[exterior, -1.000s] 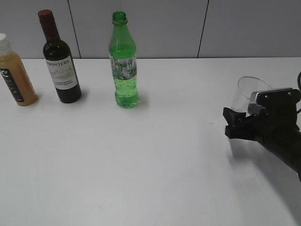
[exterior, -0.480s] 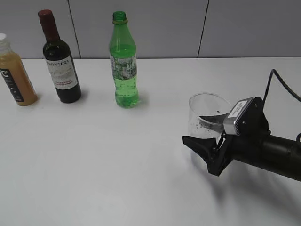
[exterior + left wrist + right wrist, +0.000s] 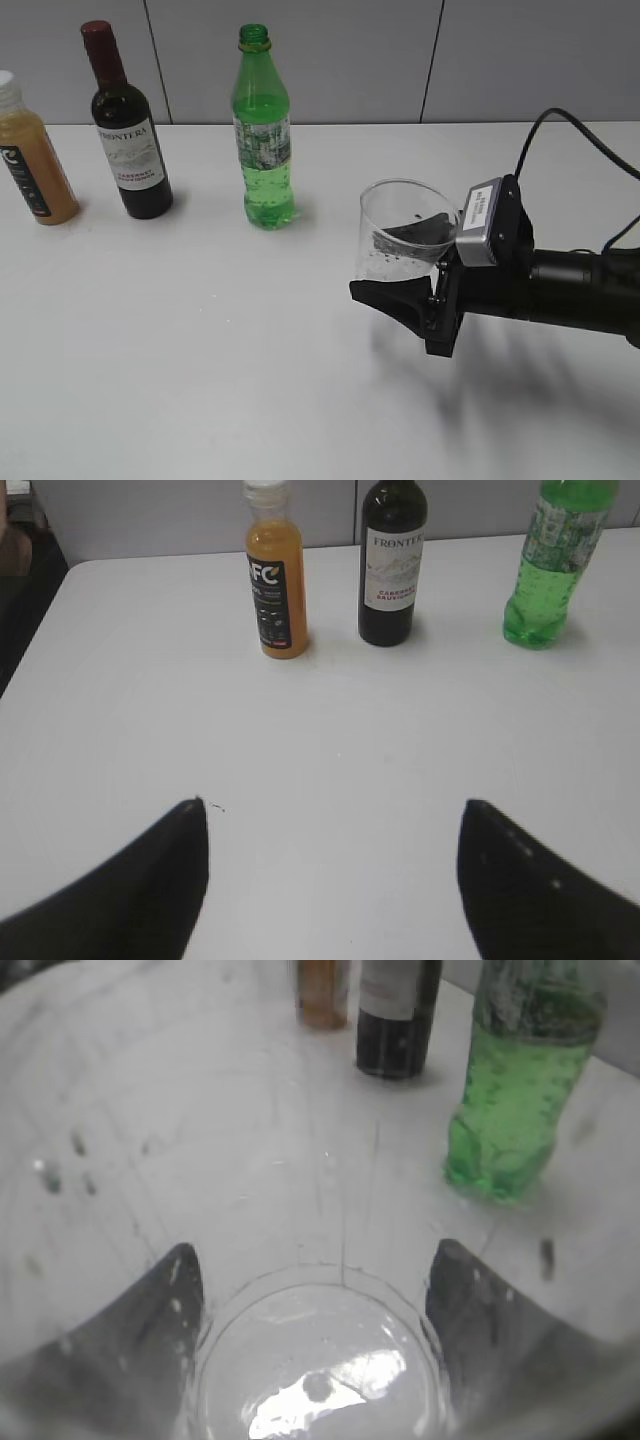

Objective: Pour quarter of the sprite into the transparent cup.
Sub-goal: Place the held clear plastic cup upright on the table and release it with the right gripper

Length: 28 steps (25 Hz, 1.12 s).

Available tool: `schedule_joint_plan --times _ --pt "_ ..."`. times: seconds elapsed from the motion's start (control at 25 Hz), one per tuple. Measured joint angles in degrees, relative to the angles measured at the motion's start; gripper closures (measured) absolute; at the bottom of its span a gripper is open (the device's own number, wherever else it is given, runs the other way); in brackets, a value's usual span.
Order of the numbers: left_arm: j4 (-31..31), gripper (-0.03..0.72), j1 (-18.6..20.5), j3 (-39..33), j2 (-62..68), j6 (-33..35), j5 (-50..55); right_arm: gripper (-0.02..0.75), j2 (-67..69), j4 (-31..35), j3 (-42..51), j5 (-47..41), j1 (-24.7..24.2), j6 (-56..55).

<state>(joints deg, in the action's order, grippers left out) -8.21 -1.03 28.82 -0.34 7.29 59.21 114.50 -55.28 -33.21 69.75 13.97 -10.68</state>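
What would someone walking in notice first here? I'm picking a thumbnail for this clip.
The right gripper carrying the transparent cup above the table's right half, its jaws closed on the cup's wall. Next, the sprite, capped and upright at the back centre, with a wine bottle and an orange juice bottle lined up to its left. The left gripper hangs open over bare table.

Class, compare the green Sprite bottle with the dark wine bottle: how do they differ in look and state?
The Sprite bottle is translucent green, showing bubbly liquid; the wine bottle is dark and opaque. The Sprite bottle's neck carries a green cap; the wine bottle's carries a red cap. Both stand upright, apart, along the table's far side.
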Motion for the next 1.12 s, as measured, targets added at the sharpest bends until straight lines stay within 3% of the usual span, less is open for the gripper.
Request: schedule_joint_plan --times 0.44,1.12 --pt "0.05 0.099 0.0 0.0 0.0 0.0 0.0 0.21 5.78 -4.86 -10.63 -9.15 7.51 -2.37" --pt "0.05 0.099 0.0 0.0 0.0 0.0 0.0 0.209 15.04 -6.04 -23.71 -11.2 13.22 -9.53"
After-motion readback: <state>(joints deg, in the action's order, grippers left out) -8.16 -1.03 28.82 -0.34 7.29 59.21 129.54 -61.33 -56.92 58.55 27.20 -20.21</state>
